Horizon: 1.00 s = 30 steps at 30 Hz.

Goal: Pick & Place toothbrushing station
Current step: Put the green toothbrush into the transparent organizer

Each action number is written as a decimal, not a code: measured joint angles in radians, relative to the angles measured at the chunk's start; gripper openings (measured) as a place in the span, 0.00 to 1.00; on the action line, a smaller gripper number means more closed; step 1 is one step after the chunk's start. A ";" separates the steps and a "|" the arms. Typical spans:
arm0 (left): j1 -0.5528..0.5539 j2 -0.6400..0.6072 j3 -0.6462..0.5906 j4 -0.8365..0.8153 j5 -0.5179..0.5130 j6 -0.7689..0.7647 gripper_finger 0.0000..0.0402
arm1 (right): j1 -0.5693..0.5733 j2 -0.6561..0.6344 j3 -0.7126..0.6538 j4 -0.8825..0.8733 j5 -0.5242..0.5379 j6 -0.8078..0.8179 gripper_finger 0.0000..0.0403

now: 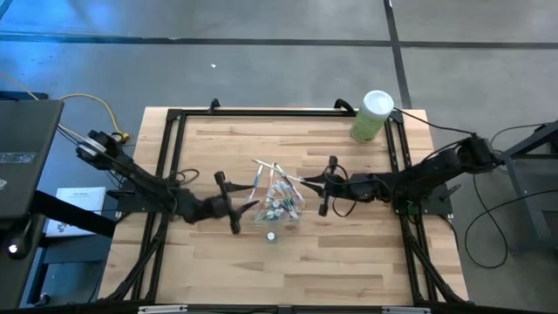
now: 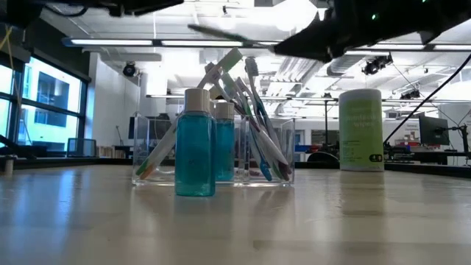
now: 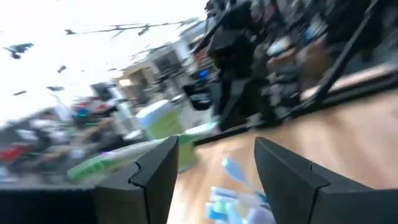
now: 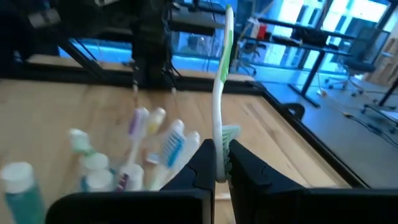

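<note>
High view: a wooden table seen from straight above. At its centre sits the clear holder, crowded with pastel toothbrushes and small tubes. One white-capped tube stands alone just outside it, toward six o'clock. The left gripper is moving just beside the holder at nine o'clock. The right gripper sits at three o'clock, with a toothbrush reaching from it toward the holder. A green canister stands well apart at one o'clock.

Low view: the holder stands upright, brushes fanned out of its top. Two blue, white-capped tubes stand in front of it; whether the second is inside, I cannot tell.

Left wrist view: the left gripper has its fingers apart with nothing between them. A green and white brush shows beyond one finger.

Right wrist view: the right gripper has its fingers clamped on a green and white toothbrush, which points up out of them, above the brushes already loaded.

Judgement: the station looks nearly filled. What seems left is seating this held brush and placing the stray tube.
</note>
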 joint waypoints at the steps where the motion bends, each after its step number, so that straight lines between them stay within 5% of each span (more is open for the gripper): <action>1: -0.011 0.032 0.035 0.001 -0.048 0.055 0.50 | 0.011 -0.010 0.000 -0.004 0.000 0.000 0.03; 6: -0.045 0.205 0.237 0.011 -0.237 0.336 0.50 | 0.054 -0.049 0.000 -0.001 0.000 0.036 0.03; 13: -0.042 0.418 0.473 0.028 -0.303 0.653 0.50 | 0.084 -0.050 0.000 -0.025 -0.001 0.080 0.03; 20: -0.027 0.531 0.591 0.028 -0.329 0.786 0.50 | 0.108 -0.050 0.000 -0.058 0.000 0.117 0.03; 30: 0.004 0.545 0.601 0.026 -0.363 0.860 0.50 | 0.147 -0.050 0.000 -0.037 -0.001 0.111 0.03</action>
